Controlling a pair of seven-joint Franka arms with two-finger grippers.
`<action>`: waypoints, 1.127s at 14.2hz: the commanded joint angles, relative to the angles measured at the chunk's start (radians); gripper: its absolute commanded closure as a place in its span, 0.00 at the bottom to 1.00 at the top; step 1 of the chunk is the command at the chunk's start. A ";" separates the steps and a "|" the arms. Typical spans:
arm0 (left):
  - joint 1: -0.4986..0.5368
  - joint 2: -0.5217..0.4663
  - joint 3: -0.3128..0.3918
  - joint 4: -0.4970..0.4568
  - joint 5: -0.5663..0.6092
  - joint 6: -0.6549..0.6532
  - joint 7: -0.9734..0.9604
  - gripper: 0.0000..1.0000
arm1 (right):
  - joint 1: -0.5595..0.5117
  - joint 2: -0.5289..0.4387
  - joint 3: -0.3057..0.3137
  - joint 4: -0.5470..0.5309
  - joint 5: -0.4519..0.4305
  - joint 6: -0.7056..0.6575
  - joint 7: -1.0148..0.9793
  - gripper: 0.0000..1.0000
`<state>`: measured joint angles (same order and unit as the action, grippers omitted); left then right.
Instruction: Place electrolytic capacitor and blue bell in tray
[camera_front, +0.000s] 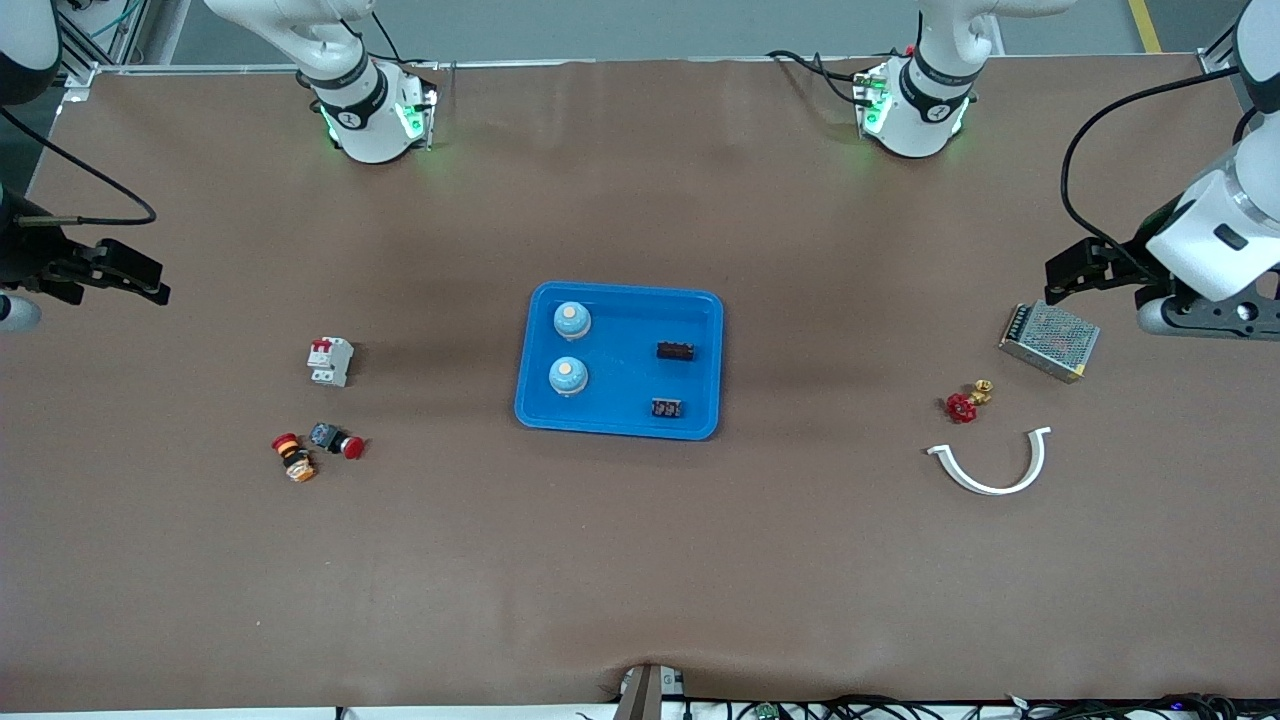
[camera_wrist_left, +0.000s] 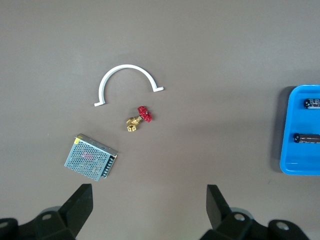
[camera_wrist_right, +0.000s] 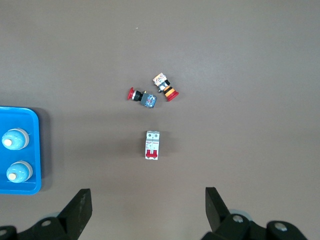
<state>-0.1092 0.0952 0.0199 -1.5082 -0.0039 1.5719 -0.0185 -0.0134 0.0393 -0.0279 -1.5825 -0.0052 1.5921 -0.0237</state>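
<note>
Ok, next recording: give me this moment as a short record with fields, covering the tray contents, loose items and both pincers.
tray: blue, mid-table
in tray: two blue bells; two small dark parts
right arm's end: circuit breaker, two push buttons
left arm's end: mesh power supply, red-handled valve, white curved clip
left pincer: open, empty, over the table by the power supply
right pincer: open, empty, at the table edge

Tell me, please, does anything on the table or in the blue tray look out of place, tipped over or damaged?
Nothing stands out. In the bright blue shallow plastic tray, two pale blue round bells stand upright beside two small black components. Both grippers, left and right, hang open and empty over the table's ends.
</note>
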 joint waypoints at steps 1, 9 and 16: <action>0.028 -0.017 -0.003 0.003 -0.001 0.003 0.023 0.00 | -0.023 -0.001 0.009 0.006 0.014 -0.006 0.002 0.00; 0.031 -0.011 -0.008 0.005 -0.007 0.033 0.003 0.00 | -0.020 -0.013 0.011 0.006 0.016 -0.012 -0.001 0.00; 0.028 -0.011 -0.006 0.005 -0.005 0.054 -0.034 0.00 | -0.017 -0.018 0.013 0.009 0.008 -0.003 -0.002 0.00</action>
<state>-0.0816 0.0945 0.0178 -1.4999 -0.0039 1.6175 -0.0357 -0.0172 0.0329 -0.0283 -1.5795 -0.0034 1.5926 -0.0238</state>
